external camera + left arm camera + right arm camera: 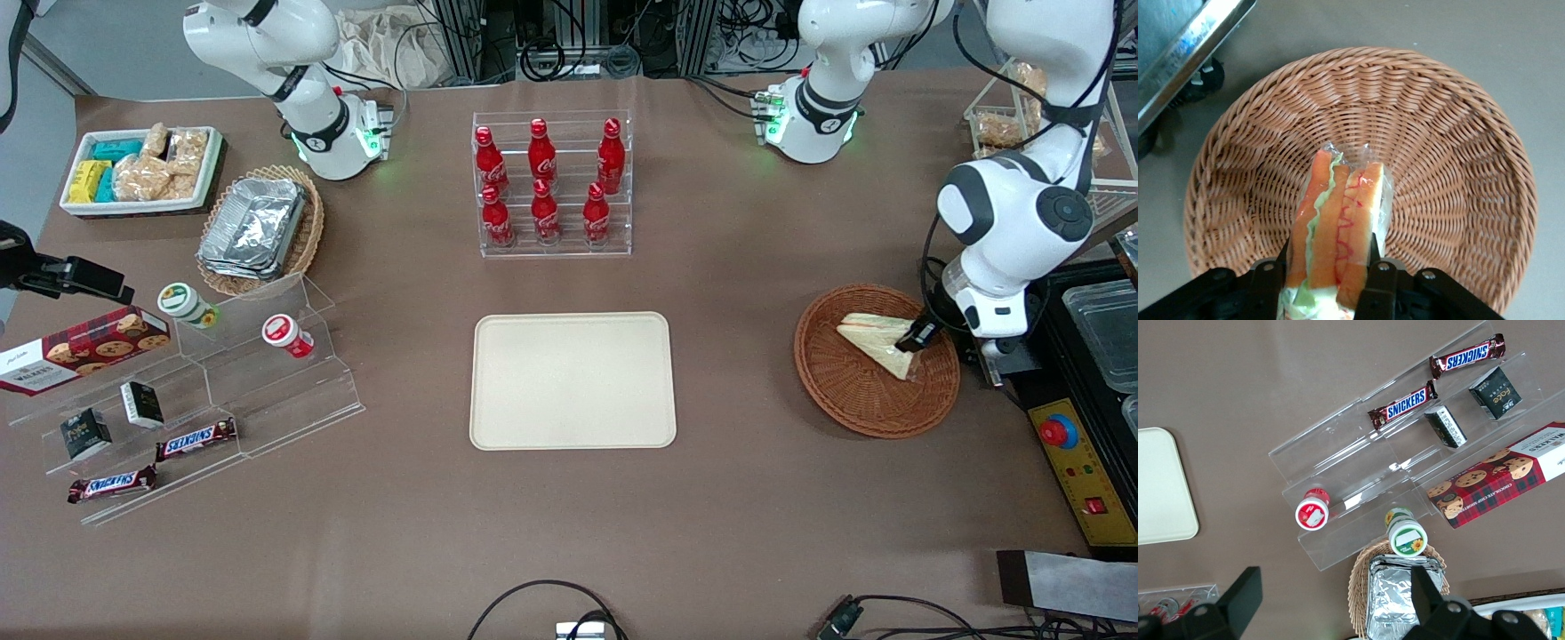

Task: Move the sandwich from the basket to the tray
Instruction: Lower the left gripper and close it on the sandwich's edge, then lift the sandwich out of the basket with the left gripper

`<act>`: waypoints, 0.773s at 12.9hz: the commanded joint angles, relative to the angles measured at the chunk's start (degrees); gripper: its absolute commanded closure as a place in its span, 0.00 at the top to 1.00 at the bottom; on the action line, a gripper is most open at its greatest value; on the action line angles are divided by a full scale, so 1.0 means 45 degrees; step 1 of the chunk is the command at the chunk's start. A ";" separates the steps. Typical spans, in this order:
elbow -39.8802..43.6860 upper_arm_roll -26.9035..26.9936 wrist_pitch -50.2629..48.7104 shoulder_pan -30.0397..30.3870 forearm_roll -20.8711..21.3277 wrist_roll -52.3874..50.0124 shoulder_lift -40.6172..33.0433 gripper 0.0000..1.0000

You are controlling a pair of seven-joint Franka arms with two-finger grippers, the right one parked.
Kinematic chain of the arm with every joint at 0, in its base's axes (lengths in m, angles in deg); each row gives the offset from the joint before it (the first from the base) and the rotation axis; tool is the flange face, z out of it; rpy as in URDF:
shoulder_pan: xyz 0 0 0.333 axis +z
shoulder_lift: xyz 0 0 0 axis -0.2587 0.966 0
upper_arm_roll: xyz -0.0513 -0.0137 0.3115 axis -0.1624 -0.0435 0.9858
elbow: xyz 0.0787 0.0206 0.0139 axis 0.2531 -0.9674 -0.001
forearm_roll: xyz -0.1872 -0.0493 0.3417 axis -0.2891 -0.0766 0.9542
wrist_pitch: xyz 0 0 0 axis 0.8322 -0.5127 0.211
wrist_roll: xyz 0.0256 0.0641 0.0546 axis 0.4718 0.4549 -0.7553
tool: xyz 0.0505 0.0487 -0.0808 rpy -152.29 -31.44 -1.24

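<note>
The sandwich (pixel 1338 227) is above the basket (pixel 853 400), which rests on the surface near the edge at the working arm's end. It stands up on one side with its orange and green filling showing, so there is a flat bread side on each side to squeeze. The end effector (pixel 1328 273) is above the basket, and its two fingers (pixel 1376 270) press the sandwich from both sides, so the sandwich is right between them. It looks lifted already. The tray (pixel 498 427) waits in the middle of the surface, well apart from the basket, with nothing on it.
</note>
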 commanded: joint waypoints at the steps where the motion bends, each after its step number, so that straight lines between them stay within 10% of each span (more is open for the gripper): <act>1: -0.0018 -0.0087 -0.1046 0.0003 0.0139 0.1591 -0.1023 0.41; 10: 0.0468 -0.1100 -0.3156 -0.0114 0.2072 0.5974 -0.2276 0.42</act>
